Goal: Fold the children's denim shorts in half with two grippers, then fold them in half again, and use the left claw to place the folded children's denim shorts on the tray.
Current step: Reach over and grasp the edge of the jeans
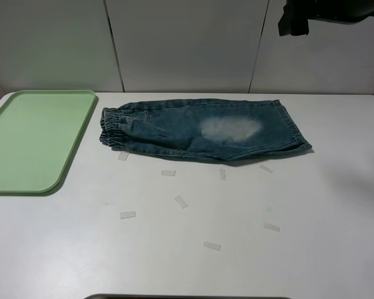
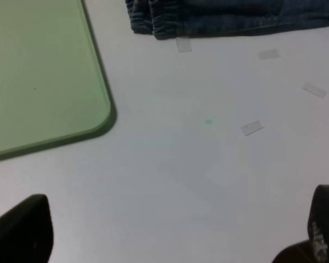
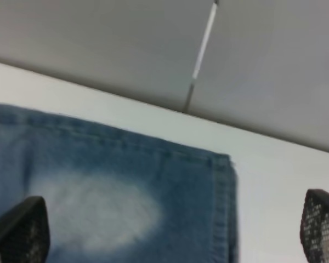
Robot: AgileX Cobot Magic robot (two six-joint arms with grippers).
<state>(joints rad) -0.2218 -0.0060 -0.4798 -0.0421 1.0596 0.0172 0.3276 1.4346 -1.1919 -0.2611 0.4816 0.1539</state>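
The denim shorts [image 1: 202, 129] are laid flat at the far side, just right of the green tray [image 1: 25, 180]. The left gripper [image 2: 172, 230] is held open over the tabletop [image 2: 208, 175]. The right gripper [image 3: 171, 227] is held open towards the hem [image 3: 222, 208], likely readied for folding.

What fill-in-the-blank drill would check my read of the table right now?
1. The tray beside the denim shorts is pale ____.
2. The shorts' elastic waistband points toward the ____.
3. The left gripper and right gripper both stand ____, holding nothing.
Missing: green; tray; open.
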